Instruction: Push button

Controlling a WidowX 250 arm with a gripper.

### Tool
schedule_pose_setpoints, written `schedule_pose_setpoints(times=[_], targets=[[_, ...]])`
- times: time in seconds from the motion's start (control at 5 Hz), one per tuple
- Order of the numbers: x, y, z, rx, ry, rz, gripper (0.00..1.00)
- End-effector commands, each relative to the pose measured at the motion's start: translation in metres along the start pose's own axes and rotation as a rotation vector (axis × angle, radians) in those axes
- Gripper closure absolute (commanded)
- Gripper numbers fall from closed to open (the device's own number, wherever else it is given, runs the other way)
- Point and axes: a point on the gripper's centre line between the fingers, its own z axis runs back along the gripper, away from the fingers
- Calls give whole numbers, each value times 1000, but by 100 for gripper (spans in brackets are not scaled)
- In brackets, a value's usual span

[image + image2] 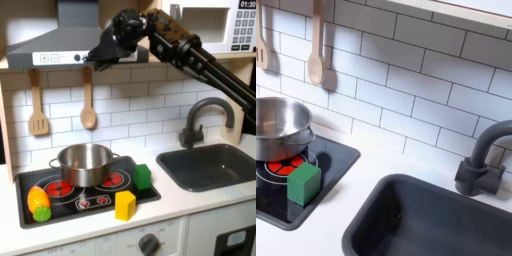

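- Lower centre of the first exterior view: a yellow block (125, 205) on the stove (90, 190) front edge, a yellow-orange toy (39, 202) at lower left.
- Further back: a green block (144, 177), a steel pot (84, 163).
- The stove's buttons (93, 201) sit at its front middle.
- Right: sink (212, 165) in the tabletop (200, 205), faucet (205, 120).
- Top centre: the pincer (93, 58) beside the range hood (65, 45); whether it is spread or pressed together I cannot tell.

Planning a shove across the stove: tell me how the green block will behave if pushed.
The green block looks stiff and flat-sided, so it would probably slide, not roll. It sits on the smooth stove, so likely little friction. Squat shape suggests it won't tip easily.
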Motion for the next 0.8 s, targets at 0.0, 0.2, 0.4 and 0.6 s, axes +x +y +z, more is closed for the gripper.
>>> schedule_pose_setpoints(times=[0.0, 0.2, 0.4, 0.6], targets=[[5, 0, -7, 0, -14, 10, 100], [7, 1, -10, 3, -20, 13, 100], [9, 1, -12, 4, -26, 14, 100], [9, 0, -16, 1, -20, 17, 100]])
